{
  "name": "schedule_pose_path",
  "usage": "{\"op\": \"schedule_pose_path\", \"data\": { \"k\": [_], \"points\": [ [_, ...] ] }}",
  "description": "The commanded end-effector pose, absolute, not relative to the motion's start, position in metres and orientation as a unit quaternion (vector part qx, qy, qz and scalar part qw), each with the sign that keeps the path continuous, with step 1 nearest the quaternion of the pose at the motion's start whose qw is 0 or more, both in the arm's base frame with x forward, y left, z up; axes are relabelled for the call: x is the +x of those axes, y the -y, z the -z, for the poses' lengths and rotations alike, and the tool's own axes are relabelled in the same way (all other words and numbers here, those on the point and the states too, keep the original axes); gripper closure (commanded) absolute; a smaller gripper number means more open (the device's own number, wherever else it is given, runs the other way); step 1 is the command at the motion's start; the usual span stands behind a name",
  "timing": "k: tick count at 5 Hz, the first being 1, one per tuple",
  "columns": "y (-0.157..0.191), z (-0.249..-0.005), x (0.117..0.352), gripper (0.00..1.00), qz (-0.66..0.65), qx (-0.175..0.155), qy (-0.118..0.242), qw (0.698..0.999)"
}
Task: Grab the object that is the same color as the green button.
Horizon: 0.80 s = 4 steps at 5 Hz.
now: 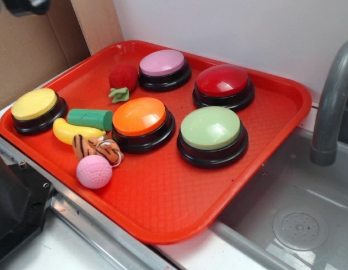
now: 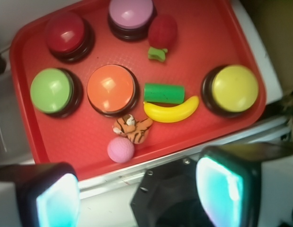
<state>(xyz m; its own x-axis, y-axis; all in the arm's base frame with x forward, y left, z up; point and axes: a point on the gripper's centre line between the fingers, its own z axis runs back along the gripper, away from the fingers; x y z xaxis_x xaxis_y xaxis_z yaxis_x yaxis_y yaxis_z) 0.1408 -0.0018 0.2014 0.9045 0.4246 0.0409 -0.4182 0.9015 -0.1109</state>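
Note:
The small green cylinder [image 1: 90,118] lies on its side on the red tray [image 1: 162,194], between the yellow button and the orange button, just behind the toy banana. It also shows in the wrist view [image 2: 164,93]. The pale green button [image 1: 211,128] stands on the tray's right side, and at the left in the wrist view [image 2: 51,90]. My gripper [image 2: 137,196] hangs high above the tray's front edge, well clear of the cylinder. Its jaws stand wide apart with nothing between them. A dark part at the exterior view's top left corner may be the arm.
Yellow [image 1: 34,104], orange [image 1: 139,116], pink [image 1: 162,62] and red [image 1: 222,80] buttons stand on the tray. A banana [image 1: 72,133], a tiger toy [image 1: 98,148], a pink ball [image 1: 94,171] and a plush strawberry [image 1: 123,76] lie there. Sink and grey faucet [image 1: 331,107] are right.

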Motion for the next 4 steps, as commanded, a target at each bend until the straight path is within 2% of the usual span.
{"op": "schedule_pose_path", "data": {
  "k": [1,2,3,4],
  "points": [
    [-0.036,-0.156,0.171,0.00,-0.443,-0.049,0.036,0.894],
    [-0.046,-0.125,0.178,0.00,-0.549,-0.026,0.035,0.835],
    [-0.052,-0.097,0.184,0.00,-0.598,-0.023,0.014,0.801],
    [-0.053,-0.074,0.189,0.00,-0.637,-0.020,0.015,0.771]
  ]
}}
